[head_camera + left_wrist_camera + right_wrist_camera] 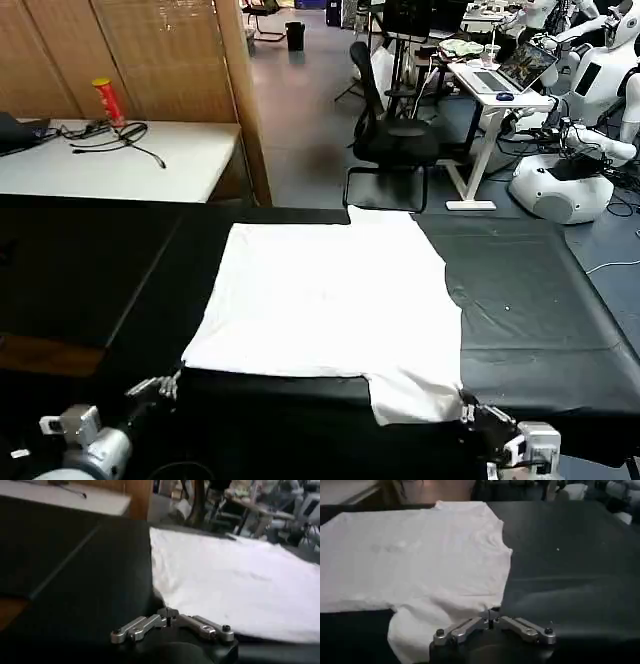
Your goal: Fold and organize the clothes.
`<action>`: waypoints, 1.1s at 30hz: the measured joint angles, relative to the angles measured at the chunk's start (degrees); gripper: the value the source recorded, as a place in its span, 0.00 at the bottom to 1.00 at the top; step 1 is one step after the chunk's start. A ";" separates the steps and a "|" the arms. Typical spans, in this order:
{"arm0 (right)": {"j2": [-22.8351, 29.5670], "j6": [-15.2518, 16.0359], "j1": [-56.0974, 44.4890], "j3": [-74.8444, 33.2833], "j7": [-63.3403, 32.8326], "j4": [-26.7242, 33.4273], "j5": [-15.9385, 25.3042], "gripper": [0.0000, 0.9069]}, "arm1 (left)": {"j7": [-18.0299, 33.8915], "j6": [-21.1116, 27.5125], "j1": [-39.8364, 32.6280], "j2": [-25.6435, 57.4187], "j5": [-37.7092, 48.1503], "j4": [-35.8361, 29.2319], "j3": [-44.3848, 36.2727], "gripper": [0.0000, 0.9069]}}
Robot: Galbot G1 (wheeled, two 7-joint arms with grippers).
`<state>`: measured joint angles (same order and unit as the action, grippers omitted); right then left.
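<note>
On the desk [560, 300] the shirt [330, 300] is spread flat, not yet folded. Its near corners are met by the left gripper [165, 385] and right gripper [475, 410], jaws shut.

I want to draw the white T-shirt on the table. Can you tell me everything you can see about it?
The white T-shirt is plain, soft cloth like cotton, spread flat on the black tablecloth, with light wrinkles. No print is clearly readable on the side facing up. One short sleeve pokes toward the near edge, another toward the far edge. The right gripper sits at the near sleeve; the left gripper is by the near corner. Both are shut.
</note>
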<state>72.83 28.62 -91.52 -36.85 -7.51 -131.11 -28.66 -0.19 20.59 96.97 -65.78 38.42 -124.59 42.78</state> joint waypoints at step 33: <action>-0.38 -4.82 33.91 10.14 -0.62 34.09 2.69 0.00 | -3.19 -5.24 -23.82 0.89 -10.04 21.45 -9.50 0.00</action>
<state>72.45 23.81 -57.61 -26.71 -8.12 -97.02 -25.97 -3.38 15.35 73.15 -64.88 28.38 -103.14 33.28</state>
